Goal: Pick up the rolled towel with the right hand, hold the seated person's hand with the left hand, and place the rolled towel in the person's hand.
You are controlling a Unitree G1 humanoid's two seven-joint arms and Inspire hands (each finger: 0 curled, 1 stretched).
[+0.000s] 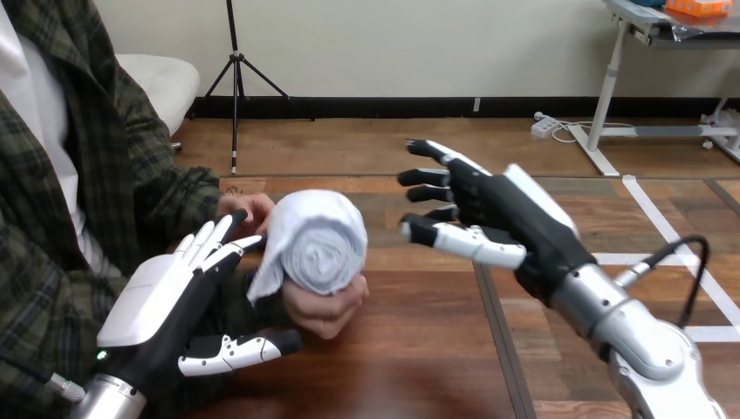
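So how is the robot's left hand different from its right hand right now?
The left hand sits low, right beside the person's hand that holds the rolled towel; the right hand is raised, apart from the towel. The left hand's fingers point away across the table; the right hand's fingers point sideways toward the towel. Both are open with straight fingers, holding nothing.

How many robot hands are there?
2. The left black-and-white robot hand is low at the view's left, beside the person's hand. The right robot hand is open, apart from the white rolled towel, to its right.
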